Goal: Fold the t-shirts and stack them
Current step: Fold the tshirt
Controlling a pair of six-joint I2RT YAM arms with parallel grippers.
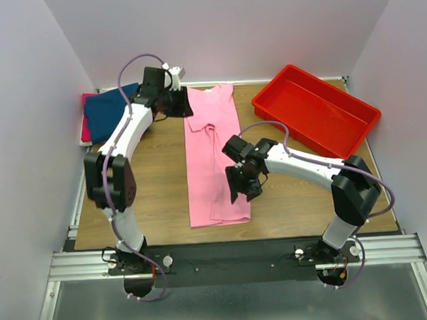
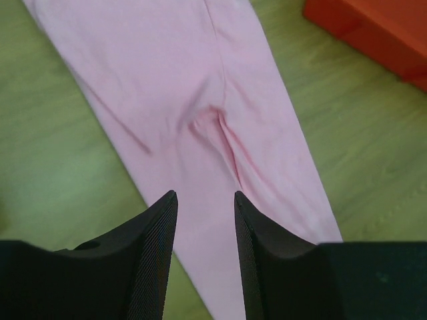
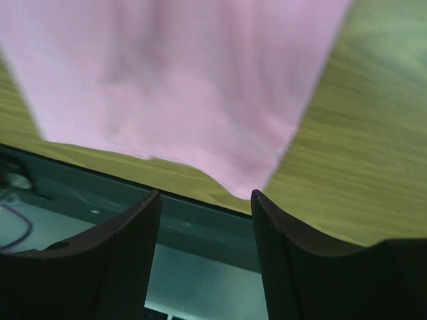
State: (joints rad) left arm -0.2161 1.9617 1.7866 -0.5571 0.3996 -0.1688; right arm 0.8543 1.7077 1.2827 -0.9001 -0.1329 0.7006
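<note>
Jaws parted on left gripper [image 2: 205, 197], right gripper [image 3: 205, 195], long narrow pink t-shirt [image 1: 207, 167]

Shirt [image 1: 212, 160] central; apparently stacked shirts [image 1: 106, 111] far-left; tray [image 1: 318, 110] far-right.

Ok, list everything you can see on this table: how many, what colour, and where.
light pink cloth t-shirt: one, pink, lying lengthwise mid-table
navy blue cloth shirt: one, navy, far left corner, on the red-magenta cloth
red-magenta cloth: one, mostly covered, far left corner
rigid red plastic rectangular tray: one, red, far right
wooden table: one, brown, under everything
left gripper: one, black, open, above the pink shirt's far end
right gripper: one, black, open, above its near right edge
</note>
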